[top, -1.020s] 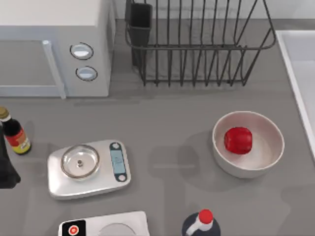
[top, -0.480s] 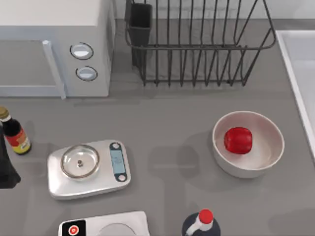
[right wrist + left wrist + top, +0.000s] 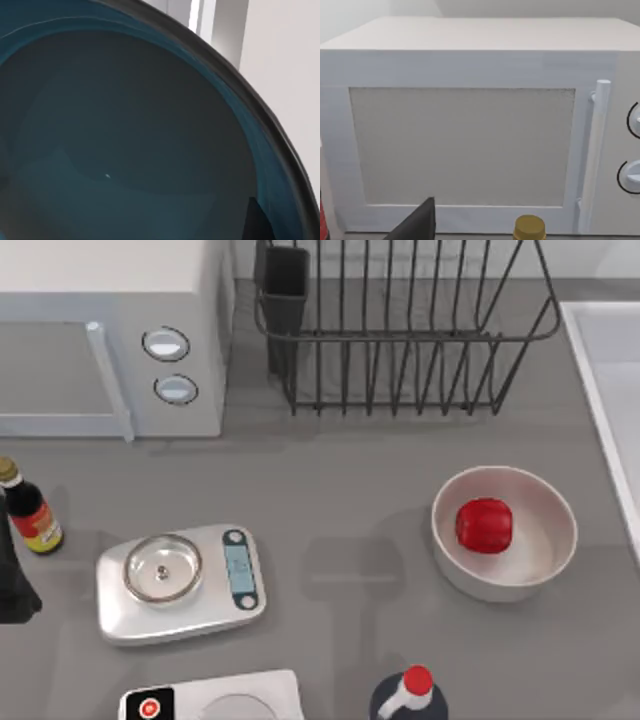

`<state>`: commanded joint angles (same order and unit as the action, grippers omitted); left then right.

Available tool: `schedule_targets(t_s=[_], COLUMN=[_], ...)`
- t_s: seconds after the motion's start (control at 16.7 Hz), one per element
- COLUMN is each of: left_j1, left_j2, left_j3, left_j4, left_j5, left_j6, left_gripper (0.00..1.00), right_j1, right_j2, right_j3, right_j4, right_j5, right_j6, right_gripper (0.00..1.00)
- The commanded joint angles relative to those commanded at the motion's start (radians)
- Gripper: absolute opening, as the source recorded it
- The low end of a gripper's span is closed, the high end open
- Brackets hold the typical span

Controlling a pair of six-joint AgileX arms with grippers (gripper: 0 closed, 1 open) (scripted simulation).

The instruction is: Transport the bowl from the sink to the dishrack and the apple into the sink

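Listing items on the tabletop [image 3: 360,530]. Apple [image 3: 484,525]: resting inside a white bowl [image 3: 548,560] toward the right, not yet moved to the sink [image 3: 600,350], whose rim runs along the right edge. Dishrack [image 3: 400,335]: at the back, holding nothing. Bowl [image 3: 125,150]: teal, seen very close from the right wrist, beside a pale wall, probably the sink; whether the right jaws pinch it cannot be told. Left arm [image 3: 12,580]: parked at the left edge facing the microwave [image 3: 470,125]; its jaws' state cannot be told.
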<state>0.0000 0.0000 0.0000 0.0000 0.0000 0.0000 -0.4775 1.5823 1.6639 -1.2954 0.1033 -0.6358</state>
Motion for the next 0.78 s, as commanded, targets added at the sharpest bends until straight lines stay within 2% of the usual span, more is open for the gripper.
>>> schedule_targets(t_s=[0.78], left_j1=[0.000], left_j2=[0.000], left_j3=[0.000], left_j4=[0.000], left_j5=[0.000], left_j6=[0.000], left_gripper=[1.00], right_j1=[1.002], right_j2=[0.085], right_j3=[0.010], right_j4=[1.013], right_j5=[0.570], right_j6=[0.514], right_gripper=[0.00])
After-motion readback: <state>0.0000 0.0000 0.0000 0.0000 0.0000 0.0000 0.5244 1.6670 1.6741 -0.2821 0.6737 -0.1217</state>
